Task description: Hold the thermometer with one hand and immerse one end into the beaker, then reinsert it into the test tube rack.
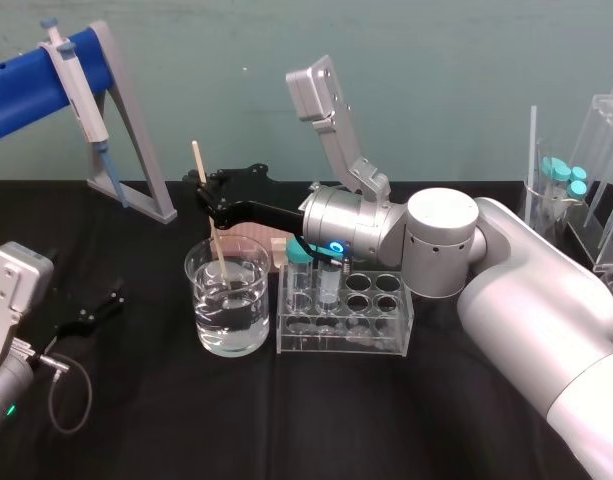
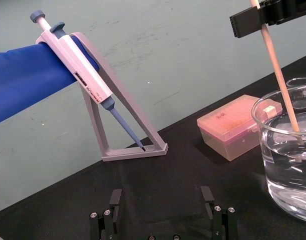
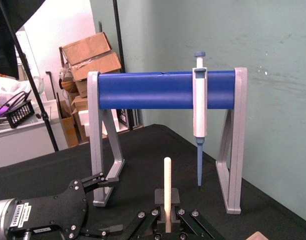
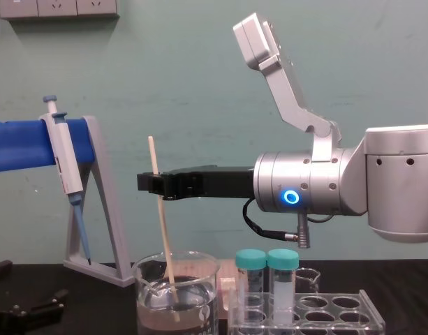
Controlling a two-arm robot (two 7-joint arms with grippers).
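The thermometer point(image 1: 214, 225), a thin pale rod, stands slightly tilted with its lower end under the water in the large glass beaker point(image 1: 251, 330). My right gripper point(image 1: 208, 195) reaches in from the right above the beaker and is shut on the rod's upper part. From the chest, the thermometer point(image 4: 160, 209) crosses the right gripper point(image 4: 154, 183) and dips into the beaker point(image 4: 200, 296). The clear test tube rack point(image 1: 376, 340) stands just right of the beaker. My left gripper point(image 1: 96, 310) rests open near the table's left, apart from everything; its fingers point(image 2: 115, 197) are spread wide.
A pipette point(image 1: 81, 90) hangs on a grey-and-blue stand point(image 1: 136, 150) at the back left. A pink tip box point(image 2: 235, 125) sits behind the beaker. Two teal-capped tubes point(image 4: 266, 279) stand in the rack's left holes. Clear tube holders point(image 1: 586, 170) stand at the back right.
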